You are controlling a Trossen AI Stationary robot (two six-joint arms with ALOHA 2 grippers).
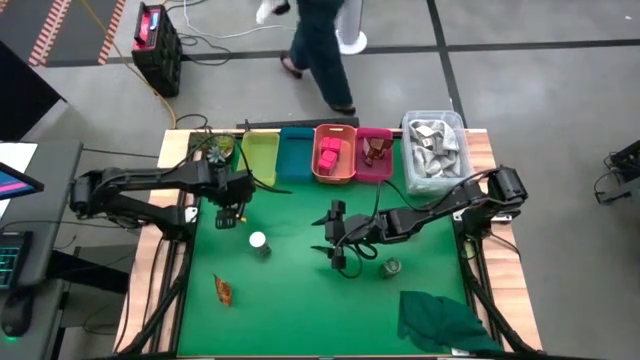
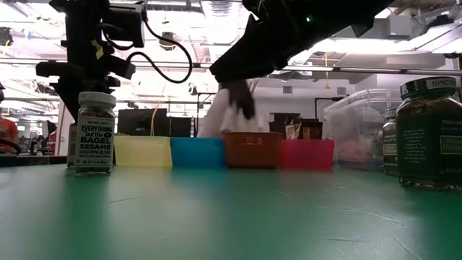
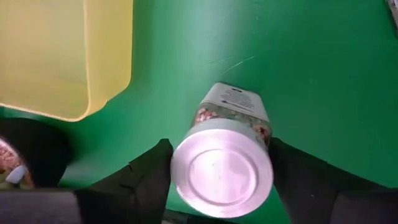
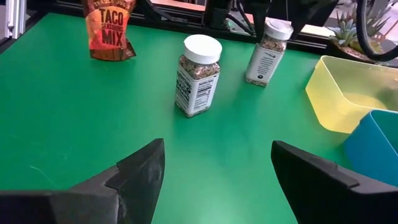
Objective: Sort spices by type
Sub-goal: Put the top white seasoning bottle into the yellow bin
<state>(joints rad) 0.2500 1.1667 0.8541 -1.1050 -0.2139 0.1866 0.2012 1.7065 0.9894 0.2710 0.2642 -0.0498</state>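
Near the table's far left corner, beside the yellow bin (image 1: 259,155), the left gripper (image 1: 231,213) is hanging with fingers spread around a white-capped jar (image 3: 225,155), not visibly clamping it. At mid-table, the right gripper (image 1: 333,236) is standing wide open, holding nothing, facing a second white-capped jar (image 1: 259,243).

left gripper (image 1: 231,213) fingers spread; right gripper (image 1: 330,238) fingers spread

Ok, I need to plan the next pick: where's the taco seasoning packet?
The taco seasoning packet lies near the table's front left in the high view, alone, diagonally in front of the white-capped jar.
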